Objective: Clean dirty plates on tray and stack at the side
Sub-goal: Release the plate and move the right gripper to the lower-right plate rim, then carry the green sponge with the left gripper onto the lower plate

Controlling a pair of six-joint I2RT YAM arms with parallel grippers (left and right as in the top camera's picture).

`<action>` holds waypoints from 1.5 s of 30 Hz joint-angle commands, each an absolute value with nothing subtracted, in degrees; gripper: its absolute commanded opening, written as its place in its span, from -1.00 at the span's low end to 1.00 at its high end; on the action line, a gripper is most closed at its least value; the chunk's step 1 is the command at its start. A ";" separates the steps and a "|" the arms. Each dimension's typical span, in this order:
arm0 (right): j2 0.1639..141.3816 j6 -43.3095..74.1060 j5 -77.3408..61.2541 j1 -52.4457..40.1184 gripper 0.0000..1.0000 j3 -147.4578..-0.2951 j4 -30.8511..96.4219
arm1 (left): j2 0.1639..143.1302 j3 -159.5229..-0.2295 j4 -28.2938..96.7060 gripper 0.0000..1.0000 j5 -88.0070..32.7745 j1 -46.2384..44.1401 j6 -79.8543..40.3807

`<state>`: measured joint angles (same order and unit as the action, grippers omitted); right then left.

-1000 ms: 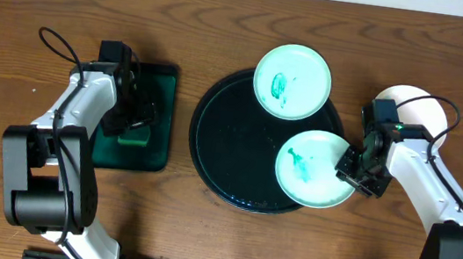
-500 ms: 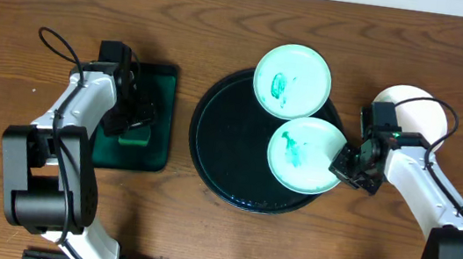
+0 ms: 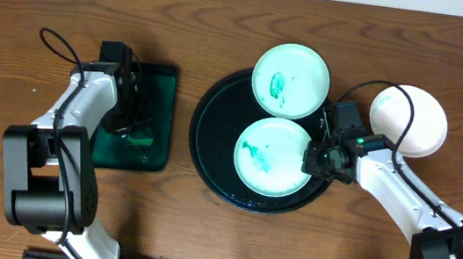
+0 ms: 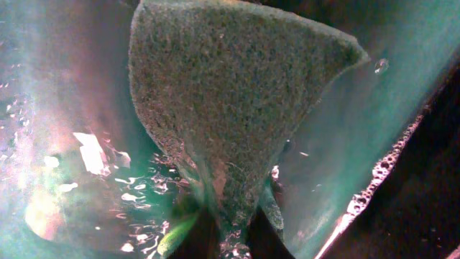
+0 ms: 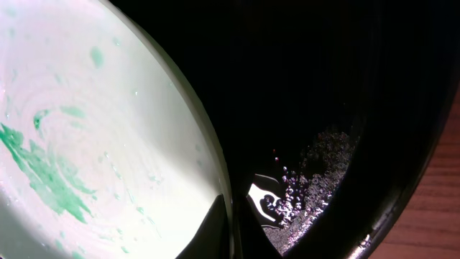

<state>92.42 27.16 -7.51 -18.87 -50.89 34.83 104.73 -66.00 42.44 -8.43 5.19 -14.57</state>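
Note:
The black tray (image 3: pixel 208 149) lies at the table's middle. Inside it a pale plate (image 3: pixel 271 156) with teal smears has its right rim pinched by my shut right gripper (image 3: pixel 314 158). In the right wrist view the fingers close on that plate's (image 5: pixel 93 144) edge at my gripper (image 5: pixel 233 226). A second smeared plate (image 3: pixel 290 81) overlaps the tray's far rim. A plain white plate (image 3: pixel 411 122) rests on the table at the right. My left gripper (image 3: pixel 132 129) is down in the green tray, shut on the sponge (image 4: pixel 230 108), which bulges out ahead of the jaws.
The rectangular dark green tray (image 3: pixel 162 86) sits left of the black tray, wet with suds (image 4: pixel 57 108). Water and bubbles (image 5: pixel 316 180) pool on the black tray's floor. Bare wooden table lies along the far side and around both trays.
My right gripper shut on the lower plate's rim and pulled it left from the tray's right edge toward the tray's middle. My left gripper closed on the sponge.

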 commanded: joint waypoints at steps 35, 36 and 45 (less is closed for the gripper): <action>101.91 27.16 -10.04 -19.18 -0.97 -50.33 31.66 | 89.41 -66.24 42.19 -0.86 -17.43 -16.12 -18.35; 101.91 27.16 -10.22 -19.18 -0.98 -50.33 31.66 | 89.95 -66.24 41.63 -0.86 -18.09 -17.67 -19.27; 101.91 27.16 -11.27 -19.18 -0.97 -50.33 32.12 | 99.13 -66.24 32.60 -0.86 -20.21 -28.45 -26.30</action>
